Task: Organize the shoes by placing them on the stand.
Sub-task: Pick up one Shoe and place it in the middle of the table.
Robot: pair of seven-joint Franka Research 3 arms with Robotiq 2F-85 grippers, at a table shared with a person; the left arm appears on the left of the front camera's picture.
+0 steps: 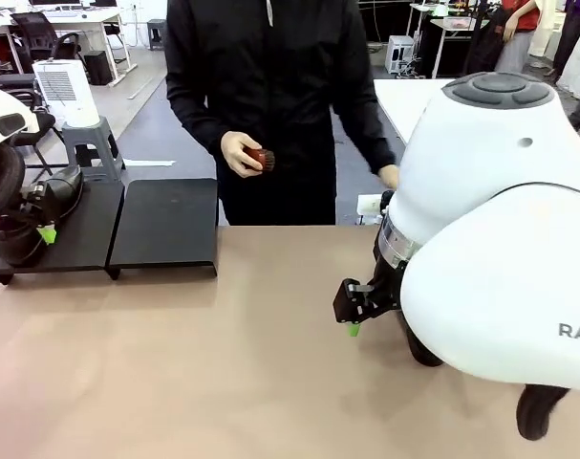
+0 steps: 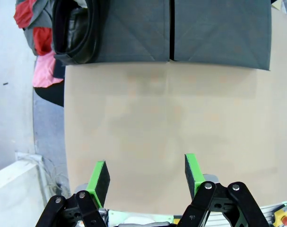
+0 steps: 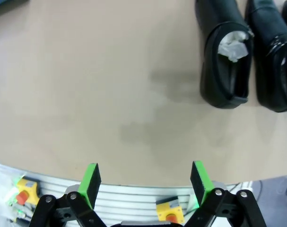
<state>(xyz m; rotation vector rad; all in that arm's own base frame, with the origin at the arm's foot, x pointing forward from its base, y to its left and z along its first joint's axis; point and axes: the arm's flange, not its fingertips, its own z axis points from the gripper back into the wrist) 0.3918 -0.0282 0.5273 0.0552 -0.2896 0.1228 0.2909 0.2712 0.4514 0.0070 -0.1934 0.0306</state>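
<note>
The stand (image 1: 165, 225) is two black panels at the table's far left. One black shoe (image 1: 58, 189) lies on its left panel, seen as a shoe (image 2: 74, 28) at the stand's (image 2: 214, 33) end in the left wrist view. My left gripper (image 1: 43, 232) is by that panel, and my left gripper (image 2: 145, 172) is open with nothing in it. My right gripper (image 1: 354, 325) hangs open over mid-table, and my right gripper (image 3: 145, 182) holds nothing. At least three shoes (image 3: 226, 56) (image 3: 271, 52) lie side by side to the right of it. The right arm largely hides one shoe (image 1: 423, 349) in the front view.
A person stands at the far side holding a small reddish-brown brush (image 1: 261, 159) in one hand. My bulky white right arm (image 1: 490, 239) covers the table's right part. Another white table (image 1: 404, 96) stands behind. Bare tan tabletop (image 1: 194, 354) lies between the stand and my right gripper.
</note>
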